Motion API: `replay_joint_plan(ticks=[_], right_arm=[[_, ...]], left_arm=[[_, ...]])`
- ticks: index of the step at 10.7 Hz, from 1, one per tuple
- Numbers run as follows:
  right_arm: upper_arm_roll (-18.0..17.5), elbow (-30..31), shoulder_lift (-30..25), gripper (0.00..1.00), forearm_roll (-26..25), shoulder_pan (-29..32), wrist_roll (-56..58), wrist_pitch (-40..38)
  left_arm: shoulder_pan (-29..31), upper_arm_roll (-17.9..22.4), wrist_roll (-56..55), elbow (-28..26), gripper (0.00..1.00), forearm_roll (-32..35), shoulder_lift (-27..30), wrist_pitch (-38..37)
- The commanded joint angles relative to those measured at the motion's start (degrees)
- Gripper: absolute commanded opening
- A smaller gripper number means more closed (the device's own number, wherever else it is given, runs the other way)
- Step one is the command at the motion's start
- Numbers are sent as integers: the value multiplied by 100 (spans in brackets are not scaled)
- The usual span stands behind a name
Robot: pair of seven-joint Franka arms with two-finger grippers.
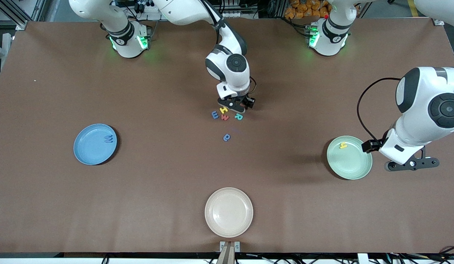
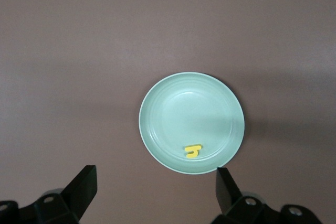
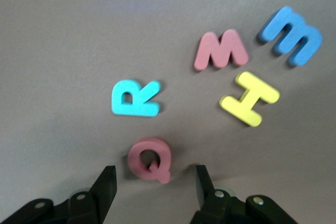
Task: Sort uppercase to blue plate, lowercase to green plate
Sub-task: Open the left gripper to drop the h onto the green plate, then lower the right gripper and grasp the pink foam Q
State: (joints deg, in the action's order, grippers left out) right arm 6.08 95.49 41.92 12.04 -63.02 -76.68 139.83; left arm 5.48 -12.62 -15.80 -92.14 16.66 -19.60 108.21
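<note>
The blue plate (image 1: 88, 150) holds the W (image 1: 108, 139) and the green plate (image 1: 353, 165) the h (image 1: 343, 145); 5 letters remain mid-bench. Right jaws (image 3: 153, 174) stand apart over the red Q (image 3: 150, 159); left jaws (image 2: 156, 184) wait apart above the green plate.

White arms, black joints, cables
</note>
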Motion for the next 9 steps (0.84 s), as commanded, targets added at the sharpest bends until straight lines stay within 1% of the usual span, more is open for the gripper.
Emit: replay_joint_plan(ticks=[1,4,7,8,9], right_arm=[[34,-242,203,69,-184,-79,-233,-8],[34,-242,247,68,-228,-88,-242,-8],[34,-250,282,53,-264,-106,-242,9],[34,-250,291,48,-264,-106,-242,9],[34,-250,282,36,-264,-106,-242,18]], left_arm=[[23,-12,95,108,100,39,123,-291],[6,-12,95,117,100,39,123,-309],[-30,-30,95,117,100,30,123,-309],[-12,-134,86,117,100,30,140,-309],[-3,-170,86,135,100,30,201,-318]])
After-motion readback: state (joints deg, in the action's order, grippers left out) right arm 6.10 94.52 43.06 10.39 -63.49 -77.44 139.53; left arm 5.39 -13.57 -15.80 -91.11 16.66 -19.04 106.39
